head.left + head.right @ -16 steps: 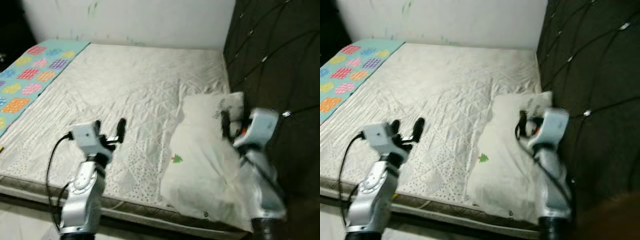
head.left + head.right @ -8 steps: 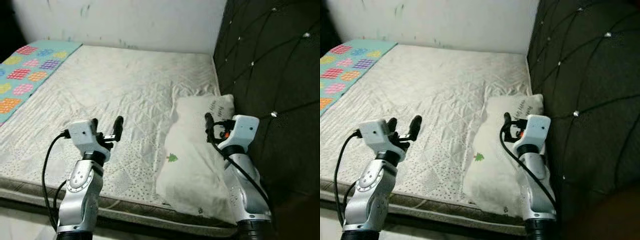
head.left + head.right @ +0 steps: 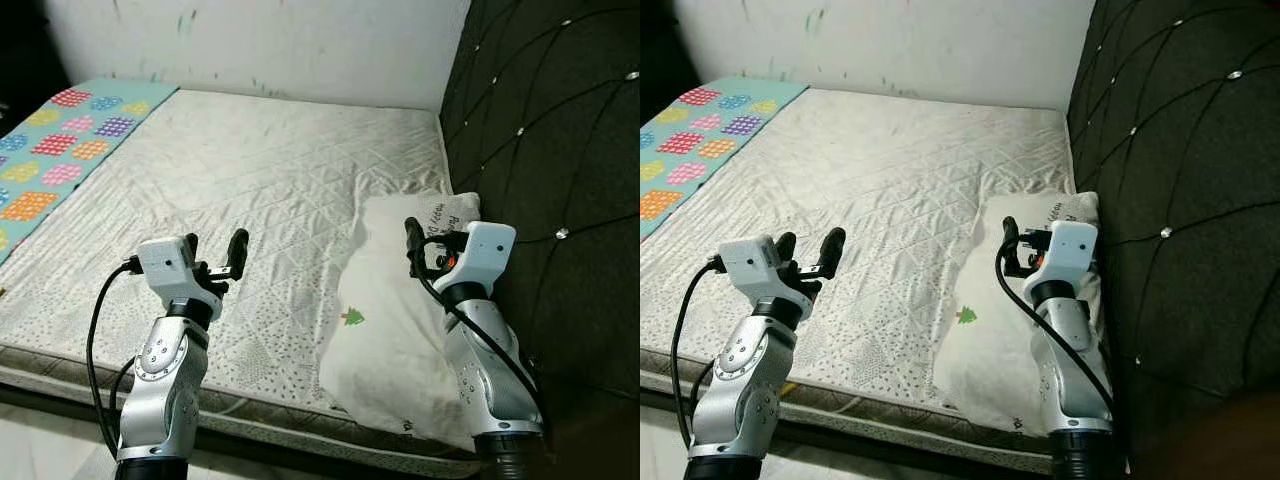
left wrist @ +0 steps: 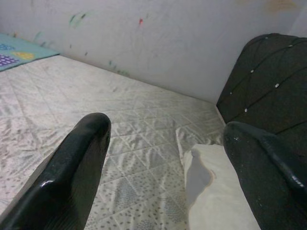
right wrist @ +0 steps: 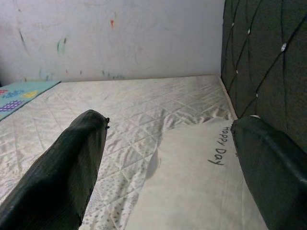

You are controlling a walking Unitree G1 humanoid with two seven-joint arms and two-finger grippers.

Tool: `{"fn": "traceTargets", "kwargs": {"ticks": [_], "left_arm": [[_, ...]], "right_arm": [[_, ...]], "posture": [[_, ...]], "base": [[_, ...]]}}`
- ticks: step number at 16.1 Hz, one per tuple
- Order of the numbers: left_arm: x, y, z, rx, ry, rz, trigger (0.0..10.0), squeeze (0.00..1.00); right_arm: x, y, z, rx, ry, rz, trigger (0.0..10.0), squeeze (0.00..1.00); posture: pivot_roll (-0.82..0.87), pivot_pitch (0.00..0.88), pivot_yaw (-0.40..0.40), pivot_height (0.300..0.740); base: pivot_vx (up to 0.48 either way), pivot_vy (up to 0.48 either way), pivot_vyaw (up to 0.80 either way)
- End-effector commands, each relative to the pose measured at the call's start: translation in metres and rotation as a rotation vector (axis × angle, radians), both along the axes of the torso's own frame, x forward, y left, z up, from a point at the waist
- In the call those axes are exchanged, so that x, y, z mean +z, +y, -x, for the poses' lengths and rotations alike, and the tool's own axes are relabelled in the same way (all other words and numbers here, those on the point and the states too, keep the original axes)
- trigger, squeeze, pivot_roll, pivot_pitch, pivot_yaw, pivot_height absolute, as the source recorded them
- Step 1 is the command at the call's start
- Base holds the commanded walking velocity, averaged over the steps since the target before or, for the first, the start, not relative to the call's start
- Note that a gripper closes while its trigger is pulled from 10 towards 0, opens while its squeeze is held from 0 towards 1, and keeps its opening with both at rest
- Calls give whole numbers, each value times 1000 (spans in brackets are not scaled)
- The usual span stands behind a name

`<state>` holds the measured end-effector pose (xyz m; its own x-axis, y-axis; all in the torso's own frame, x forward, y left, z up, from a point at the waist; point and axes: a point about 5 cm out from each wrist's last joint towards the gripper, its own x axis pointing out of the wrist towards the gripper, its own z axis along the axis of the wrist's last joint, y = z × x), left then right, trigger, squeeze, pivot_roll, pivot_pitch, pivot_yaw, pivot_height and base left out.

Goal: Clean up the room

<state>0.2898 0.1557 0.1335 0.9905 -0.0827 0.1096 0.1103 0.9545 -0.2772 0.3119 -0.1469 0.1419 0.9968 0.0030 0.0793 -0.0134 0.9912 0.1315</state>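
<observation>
A white pillow (image 3: 390, 320) with a small green tree print and "Happy Day" lettering lies on the right side of the bare quilted mattress (image 3: 250, 170), against the dark headboard. My right gripper (image 3: 425, 240) hovers open well clear of the pillow, with nothing between its fingers; in the right wrist view the pillow (image 5: 201, 182) lies below the spread fingers (image 5: 72, 163). My left gripper (image 3: 215, 245) is open and empty over the mattress near its front edge, well to the left of the pillow (image 4: 216, 191).
A dark tufted headboard (image 3: 550, 150) rises along the right. A colourful patterned blanket (image 3: 60, 150) covers the far left of the bed. A white, marked wall (image 3: 300, 40) stands behind. The mattress's front edge (image 3: 250, 410) runs below my arms.
The whole view has swung and steadied, so the camera moved. Both arms keep about the same raised pose, and both grippers stay open.
</observation>
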Motion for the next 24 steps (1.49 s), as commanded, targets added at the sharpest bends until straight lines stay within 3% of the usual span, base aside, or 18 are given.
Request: {"fn": "traceTargets", "kwargs": {"ticks": [1, 24], "left_arm": [[1, 1, -2, 2, -4, 5, 10000, 0], [2, -1, -4, 8, -6, 10, 10000, 0]], "right_arm": [[4, 3, -3, 8, -14, -8, 10000, 0], [1, 8, -9, 41, 1, 20, 10000, 0]], "posture": [[-181, 18, 38, 740], [-180, 29, 33, 740]], "base": [[0, 262, 0], [0, 282, 0]]}}
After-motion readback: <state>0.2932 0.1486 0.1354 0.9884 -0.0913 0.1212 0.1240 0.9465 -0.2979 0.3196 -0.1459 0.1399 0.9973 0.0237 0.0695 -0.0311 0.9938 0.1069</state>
